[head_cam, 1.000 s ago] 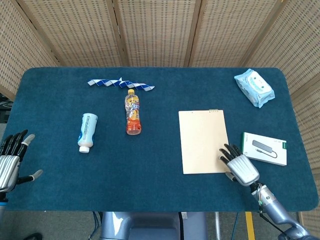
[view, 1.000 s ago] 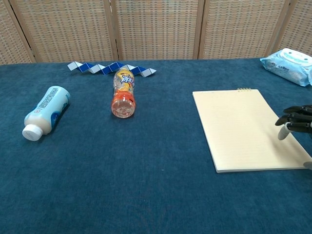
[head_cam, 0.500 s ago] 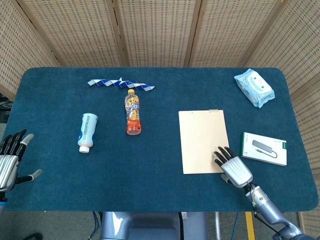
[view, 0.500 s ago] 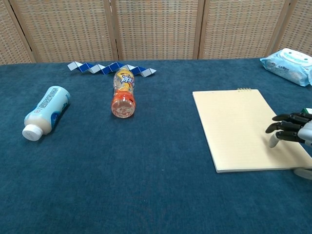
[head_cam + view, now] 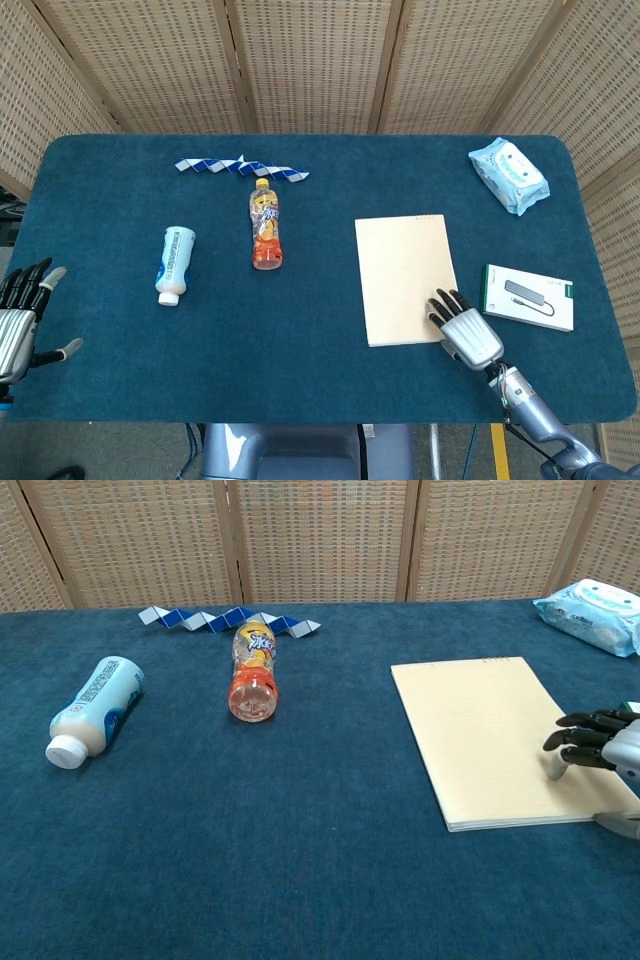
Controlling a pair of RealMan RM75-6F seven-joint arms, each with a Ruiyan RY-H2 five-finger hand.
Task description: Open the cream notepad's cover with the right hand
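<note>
We're idling the left hand point(image 5: 20, 318) at the lower left edge, fingers spread, holding nothing. Center-right, the cream notepad point(image 5: 405, 277) has slid a bit up and left versus a second ago, so it looks like we're pushing it, not lifting the cover, which is lying flat. Our right hand point(image 5: 463, 330) is resting its spread fingertips on the pad's lower right corner, gripping nothing. There's open felt left of the pad; the boxed gadget point(image 5: 529, 296) sits close on the right.
</note>
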